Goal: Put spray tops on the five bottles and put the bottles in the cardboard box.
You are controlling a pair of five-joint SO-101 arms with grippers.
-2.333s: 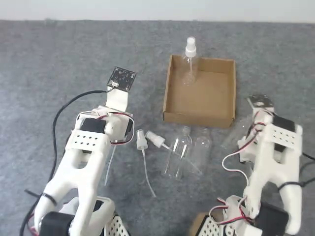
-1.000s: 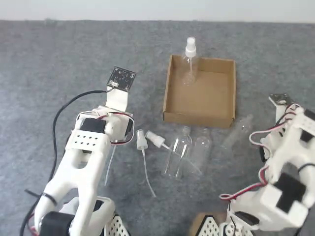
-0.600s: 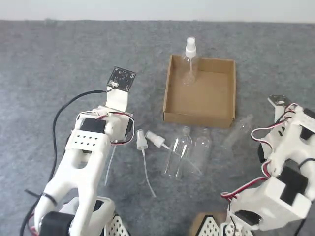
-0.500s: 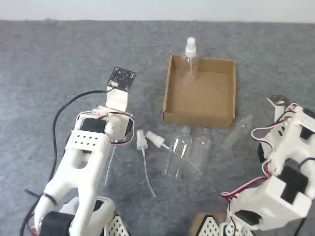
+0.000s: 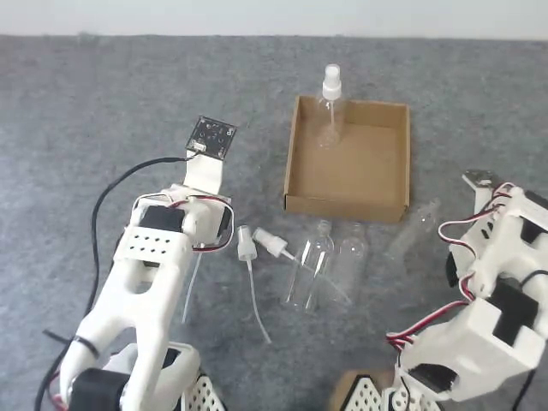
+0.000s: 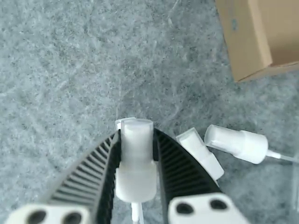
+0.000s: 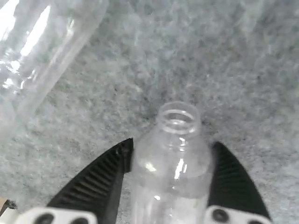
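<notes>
Although one capped bottle (image 5: 330,111) already stands upright in a far corner of the cardboard box (image 5: 346,205), most of the task looks undone; the other four bottles have bare necks and are outside the box.

The left claw (image 6: 135,136) is clenched on a white spray top (image 6: 135,168), its ribbed black fingers (image 6: 93,172) pressing both sides, above the counter (image 5: 103,111) near the box's front left corner. The right claw (image 7: 171,145) is closing around an open-necked bottle (image 7: 173,163) at the shoulder, off to the right and nearer the arms' bases than the box. I judge that the step in hand is joining that top to that bottle, though the two are well apart.

Two loose spray tops (image 5: 245,244) lie just beside each other in front of the box; two bare bottles (image 5: 312,261) lie side by side next to them; a third bare bottle (image 5: 415,224) lies near the box's front right corner.

The bottles are clear, thin, glossy plastic, round-bodied, narrowing to a ringed neck; the tops are smooth white cylinders, each loose one trailing a long thin tube (image 5: 257,300). The box is shallow, open, plain brown cardboard; the counter is covered in fuzzy grey felt.
</notes>
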